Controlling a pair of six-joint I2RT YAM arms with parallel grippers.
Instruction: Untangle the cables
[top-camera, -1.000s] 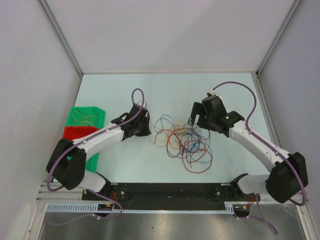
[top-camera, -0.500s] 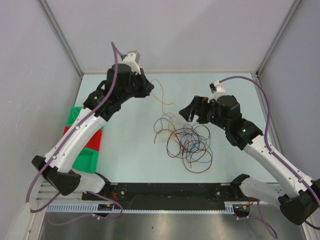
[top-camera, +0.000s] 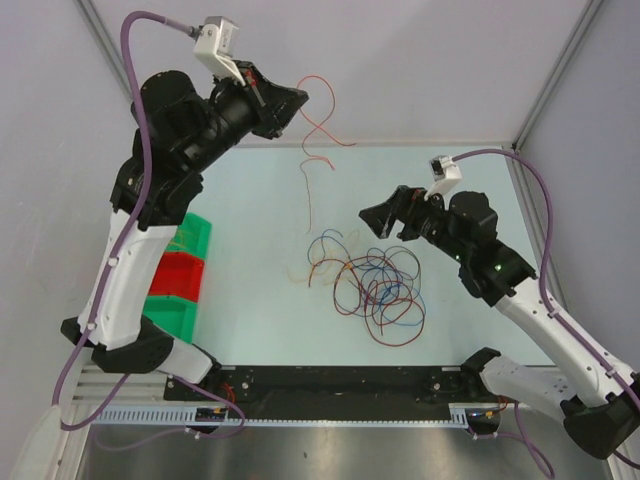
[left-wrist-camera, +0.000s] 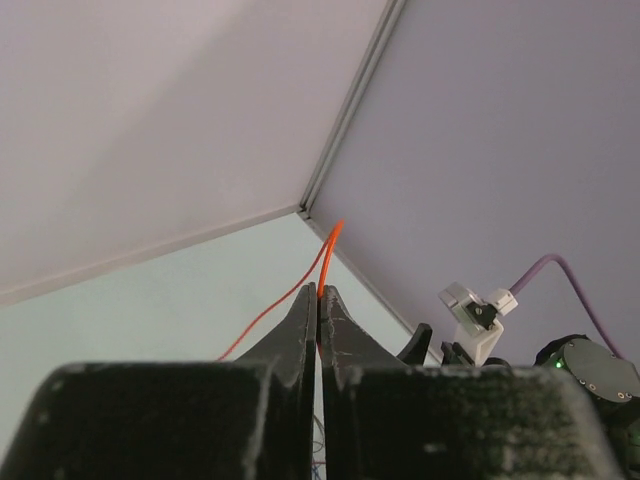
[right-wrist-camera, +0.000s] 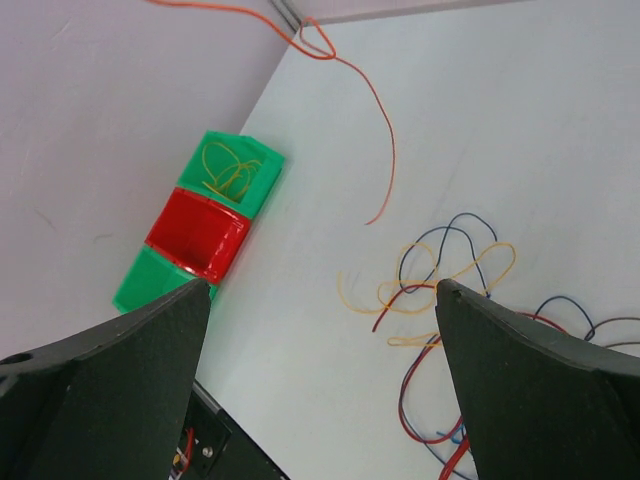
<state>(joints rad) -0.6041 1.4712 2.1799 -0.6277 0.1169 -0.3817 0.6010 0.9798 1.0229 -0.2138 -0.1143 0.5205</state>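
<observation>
Cables (top-camera: 375, 285) lie in a loose tangle of red, maroon, blue and yellow loops on the pale table (top-camera: 250, 300), roughly at its middle and near the front edge. Largest in the overhead view is the left arm (top-camera: 150, 200), which stands tall over the left side of the table, well above and behind the tangle. The right arm (top-camera: 530, 300) reaches in from the right side, ending just beside the tangle's upper right edge. A row of bins (top-camera: 180, 270) sits left of the tangle at the table's left edge; the far green bin (right-wrist-camera: 235, 170) holds a few yellow wires, and a red bin (right-wrist-camera: 198, 236) sits in the middle. The left gripper (left-wrist-camera: 318, 300) is pinched tight on one orange-red cable (top-camera: 318, 135), which hangs down from it in curls, its lower end dangling above the table behind the tangle and apart from it. The right gripper (right-wrist-camera: 320, 300) stands wide apart and holds nothing, hovering by the tangle's back right part, with yellow and blue loops showing between its fingers (right-wrist-camera: 530, 390).
</observation>
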